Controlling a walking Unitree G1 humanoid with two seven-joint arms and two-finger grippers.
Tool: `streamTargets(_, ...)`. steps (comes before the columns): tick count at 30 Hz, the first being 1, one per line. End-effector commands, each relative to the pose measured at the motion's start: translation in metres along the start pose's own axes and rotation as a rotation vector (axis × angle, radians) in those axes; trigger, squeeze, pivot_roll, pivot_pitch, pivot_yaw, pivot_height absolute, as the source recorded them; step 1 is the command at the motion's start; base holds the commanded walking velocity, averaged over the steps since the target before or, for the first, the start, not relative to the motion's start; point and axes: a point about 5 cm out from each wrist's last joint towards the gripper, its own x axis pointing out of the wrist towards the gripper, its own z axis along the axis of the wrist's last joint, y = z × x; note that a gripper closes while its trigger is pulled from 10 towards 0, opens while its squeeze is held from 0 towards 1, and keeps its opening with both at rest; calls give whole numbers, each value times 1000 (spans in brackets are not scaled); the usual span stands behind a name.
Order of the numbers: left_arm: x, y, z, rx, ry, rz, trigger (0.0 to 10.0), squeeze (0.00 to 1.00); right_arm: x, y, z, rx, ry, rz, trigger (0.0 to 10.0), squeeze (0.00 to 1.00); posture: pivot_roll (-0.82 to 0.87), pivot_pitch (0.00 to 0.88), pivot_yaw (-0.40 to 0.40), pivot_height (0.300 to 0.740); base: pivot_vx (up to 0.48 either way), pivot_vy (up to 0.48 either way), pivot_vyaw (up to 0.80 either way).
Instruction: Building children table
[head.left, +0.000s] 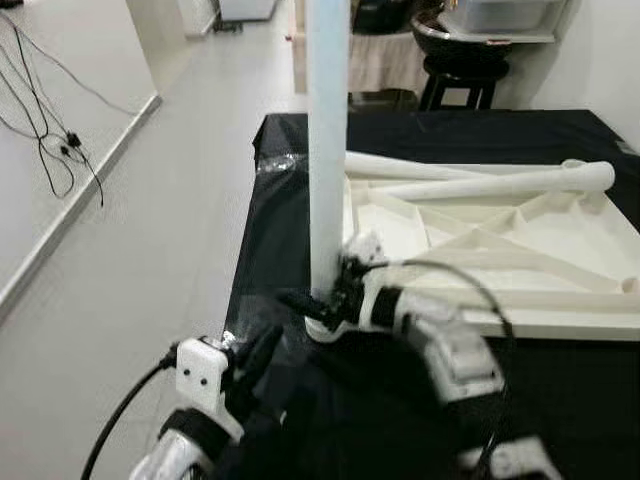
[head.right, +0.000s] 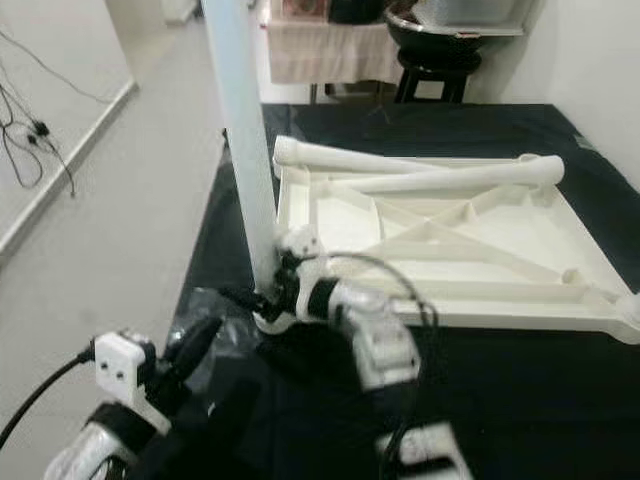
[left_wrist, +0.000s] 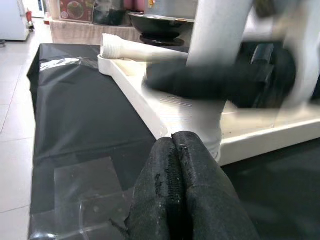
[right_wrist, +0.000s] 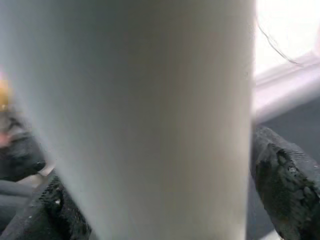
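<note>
Where the tabletop corners, right pincer (closed) grips upright leg.

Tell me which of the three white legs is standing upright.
The leg at the tabletop's near left corner, with the right gripper closed around its base. The other two legs lie flat across the far edge.

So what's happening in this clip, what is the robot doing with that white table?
The right gripper is clamped around the base of an upright white leg standing in the near-left corner of the upside-down tabletop. Two loose legs lie across the tabletop's far side. Everything rests on a black-covered surface. The left gripper, fingers shut and empty, hovers just short of that corner.
</note>
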Motion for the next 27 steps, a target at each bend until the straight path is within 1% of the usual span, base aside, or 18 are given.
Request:
streamTargets(1, -1, 2, -5, 3, 24, 9, 10000, 0, -2, 0, 3, -43, -20, 197, 10000, 0, -3, 67, 7, 740, 0, 0, 0)
streamTargets(3, -1, 2, -5, 3, 24, 9, 10000, 0, -2, -1, 3, -53, -18, 217, 10000, 0, -3, 67, 7, 740, 0, 0, 0)
streamTargets(4, -1, 2, -5, 4, 25, 9, 10000, 0, -4, 0, 2, -57, 8, 303, 10000, 0, 2, 61, 9, 740, 0, 0, 0)
streamTargets(5, 0, 2, -6, 4, 25, 9, 10000, 0, -5, 0, 1, -55, 27, 361, 10000, 0, 2, 61, 9, 740, 0, 0, 0)
streamTargets(7, 0, 2, -6, 5, 26, 10, 10000, 0, -7, -1, 0, -37, 61, 445, 10000, 0, 6, 58, 7, 740, 0, 0, 0)
streamTargets(11, 0, 2, -7, 4, 26, 11, 10000, 0, -6, -5, 0, 5, 94, 513, 10000, 0, 12, 51, 6, 740, 0, 0, 0)
streamTargets(12, 0, 2, -7, 4, 27, 11, 10000, 0, -4, -8, 1, 3, 95, 497, 1608, 0, 12, 50, 5, 740, 0, 0, 0)
streamTargets(13, 0, 2, -7, 4, 27, 11, 10000, 0, -4, -8, 1, 3, 95, 497, 1608, 0, 12, 50, 5, 740, 0, 0, 0)
streamTargets(14, 0, 1, -7, 4, 27, 11, 10000, 0, -4, -12, 1, 4, 98, 490, 0, 0, 12, 46, 5, 740, 0, 0, 0)
streamTargets(17, 0, 1, -8, 3, 27, 11, 10000, 0, -5, -14, 1, 6, 98, 498, 0, 0, 11, 47, 5, 740, 0, 0, 0)
streamTargets(20, 0, 0, -8, 1, 26, 10, 10000, 0, -13, -18, -1, 0, 84, 505, 0, 0, 8, 49, 3, 740, 0, 0, 0)
streamTargets(21, 0, 0, -8, 1, 26, 10, 10000, 0, -13, -18, -1, 0, 84, 505, 0, 0, 8, 49, 3, 740, 0, 0, 0)
streamTargets(22, 0, 0, -7, 1, 25, 10, 10000, 0, -17, -19, -3, -9, 84, 477, 0, 0, 5, 53, 1, 740, 0, 0, 0)
streamTargets(26, 0, -1, -7, 1, 24, 10, 10000, 0, -20, -22, -5, -19, 88, 439, 0, 0, 4, 54, 0, 740, 0, 0, 0)
streamTargets(27, -1, -1, -7, 1, 23, 10, 10000, 0, -18, -17, -12, 8, 84, 322, 0, 0, 1, 68, -11, 740, 0, 0, 0)
